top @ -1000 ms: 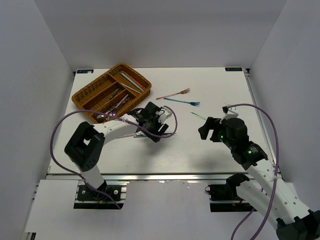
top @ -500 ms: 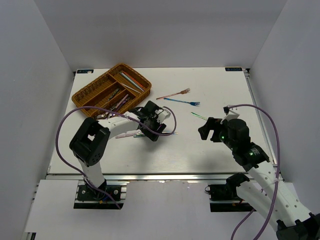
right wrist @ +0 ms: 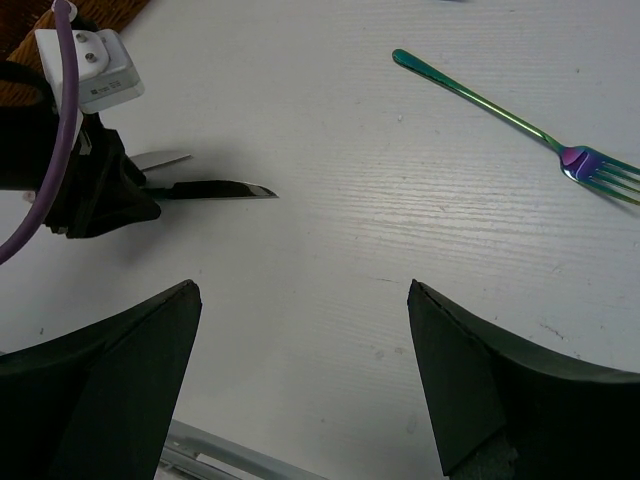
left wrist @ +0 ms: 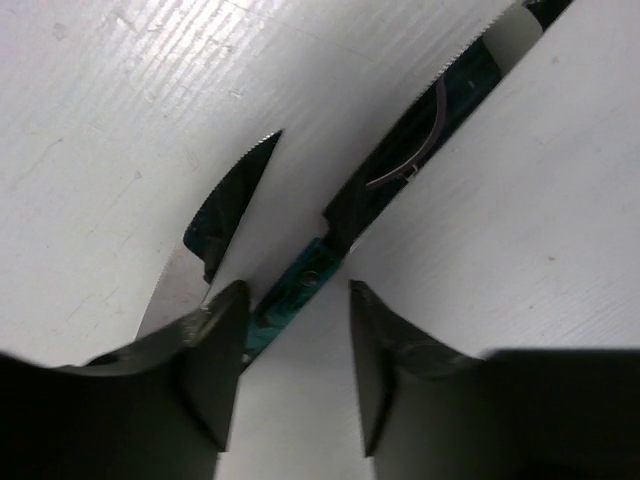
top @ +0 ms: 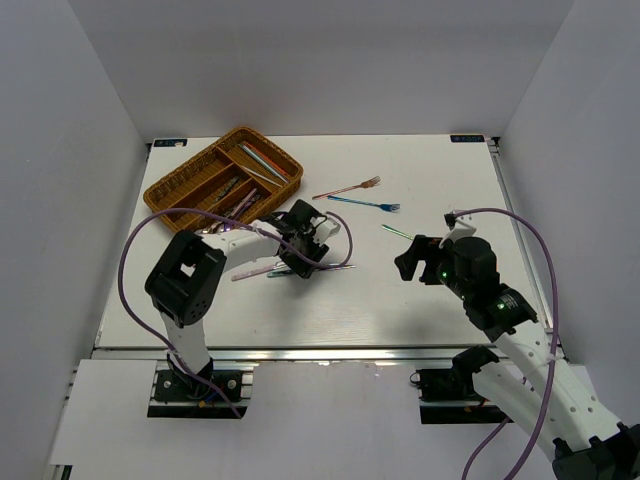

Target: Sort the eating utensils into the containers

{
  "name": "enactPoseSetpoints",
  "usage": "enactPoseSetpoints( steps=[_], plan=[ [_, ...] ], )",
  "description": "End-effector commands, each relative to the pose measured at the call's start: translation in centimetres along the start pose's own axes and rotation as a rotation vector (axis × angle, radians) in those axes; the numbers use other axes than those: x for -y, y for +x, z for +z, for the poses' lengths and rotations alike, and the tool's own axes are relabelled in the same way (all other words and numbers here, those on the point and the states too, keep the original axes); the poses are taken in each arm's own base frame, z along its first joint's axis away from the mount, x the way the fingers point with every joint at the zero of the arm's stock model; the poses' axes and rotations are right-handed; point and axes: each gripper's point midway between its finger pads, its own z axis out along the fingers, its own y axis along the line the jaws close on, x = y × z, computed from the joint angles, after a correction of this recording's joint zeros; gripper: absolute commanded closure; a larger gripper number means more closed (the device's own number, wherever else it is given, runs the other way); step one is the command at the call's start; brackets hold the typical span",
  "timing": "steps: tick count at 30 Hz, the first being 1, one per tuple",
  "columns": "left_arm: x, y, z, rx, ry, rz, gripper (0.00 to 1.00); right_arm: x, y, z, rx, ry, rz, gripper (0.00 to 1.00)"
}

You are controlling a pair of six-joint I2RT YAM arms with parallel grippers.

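Left wrist view: serrated, mirror-dark knife (left wrist: 232, 195) lies flat on the white table (left wrist: 80, 120). A teal handle (left wrist: 300, 280) sits between the left gripper (left wrist: 297, 300) fingers, which are parted and not pinching. The right wrist view shows an iridescent fork (right wrist: 500, 115); right gripper (right wrist: 302, 292) is spread wide.

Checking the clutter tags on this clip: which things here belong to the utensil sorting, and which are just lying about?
Part of the job:
wicker tray, cutlery already in it, rose-gold fork, blue fork, green fork, knife.

Not part of it:
purple cables, white table.
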Motion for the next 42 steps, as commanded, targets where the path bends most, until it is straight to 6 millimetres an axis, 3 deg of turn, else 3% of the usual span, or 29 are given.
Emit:
enactPoseSetpoints(
  steps=[1,3,9,13,17,20,24,26,28,32,35,38,40,42],
  plan=[
    [0.5,0.3,0.5,-0.018,0.042,-0.016,0.49,-0.7,-1.9,-0.5,0.066,-0.026,-0.011,0.11],
    [1.0,0.2,0.4,-0.009,0.058,-0.027,0.54,-0.6,-2.0,-0.5,0.074,-0.021,-0.011,0.11],
    [3.4,0.8,0.9,0.013,0.085,-0.025,0.55,-0.8,-2.0,-0.5,0.076,-0.035,-0.004,0.12],
    [5.6,2.6,2.3,-0.03,0.084,-0.051,0.55,-0.8,-2.0,-0.7,0.081,-0.038,-0.002,0.11],
    [6.4,4.1,3.0,-0.036,0.051,-0.068,0.55,-0.8,-2.2,-0.9,0.094,-0.036,-0.001,0.11],
    [6.5,4.6,3.0,-0.039,0.028,-0.07,0.63,-0.9,-2.4,-1.3,0.103,-0.037,-0.001,0.11],
    [5.8,5.5,3.1,-0.071,-0.056,-0.055,0.85,-0.7,-3.5,-2.5,0.161,-0.023,0.013,0.11],
    [5.3,5.6,3.2,-0.07,-0.097,-0.057,0.89,-0.3,-4.1,-3.1,0.196,-0.002,0.024,0.11],
    [4.9,5.8,3.3,-0.068,-0.136,-0.066,1.0,-0.4,-4.9,-4.1,0.237,-0.005,0.035,0.11],
    [5.9,4.4,3.0,-0.018,-0.139,-0.066,1.0,-0.6,-6.3,-5.6,0.288,-0.006,0.041,0.11],
    [6.8,0.0,-0.2,0.125,-0.106,-0.082,1.0,-0.7,-7.2,-6.6,0.308,0.002,0.033,0.11],
    [6.0,-5.1,-6.1,0.289,-0.149,-0.067,1.0,-0.6,-8.0,-7.3,0.33,0.01,0.026,0.11],
    [4.3,-7.5,-10.4,0.372,-0.236,-0.054,1.0,-0.6,-8.3,-7.5,0.339,0.012,0.022,0.11],
    [1.9,-8.2,-13.0,0.397,-0.318,-0.039,1.0,-0.7,-8.3,-7.5,0.338,0.01,0.018,0.11]
  ],
)
